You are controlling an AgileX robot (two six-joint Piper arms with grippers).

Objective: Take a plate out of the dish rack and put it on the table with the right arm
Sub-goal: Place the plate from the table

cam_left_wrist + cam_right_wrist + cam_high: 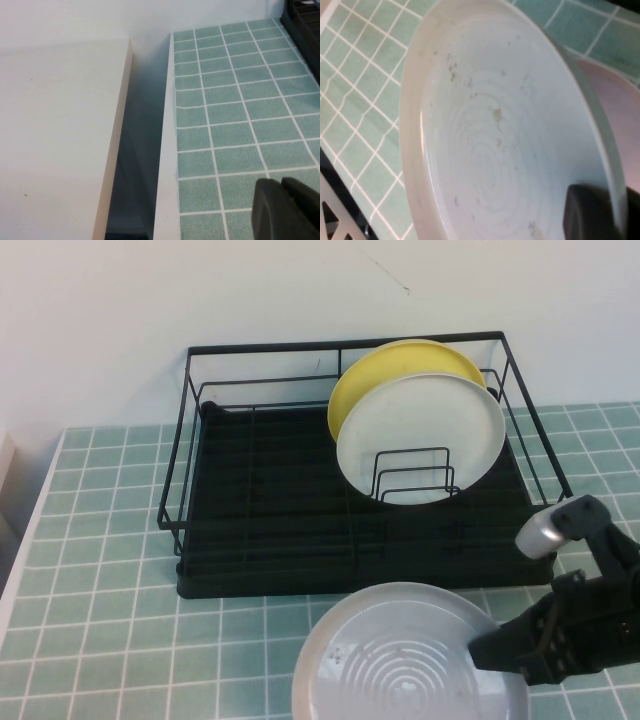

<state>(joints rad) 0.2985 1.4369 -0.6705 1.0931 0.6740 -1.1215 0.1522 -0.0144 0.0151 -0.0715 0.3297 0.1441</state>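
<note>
Two plates out front of the dish rack [270, 540]: one grey, over the table [110, 540], rim clamped by right gripper [495, 648], and one beneath it; two plates in rack: one yellow plate [385, 365], one white plate [420, 420]. Left gripper [285, 207] low over tiles at table's left edge; fingers closed.

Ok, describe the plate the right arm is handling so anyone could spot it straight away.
Find the black dish rack on the green tiled table. In front of it, outside the rack, is the plate, gripped at its rim by the right end effector. It is pale grey, speckled and ringed, unlike the yellow plate and white plate standing racked.
</note>
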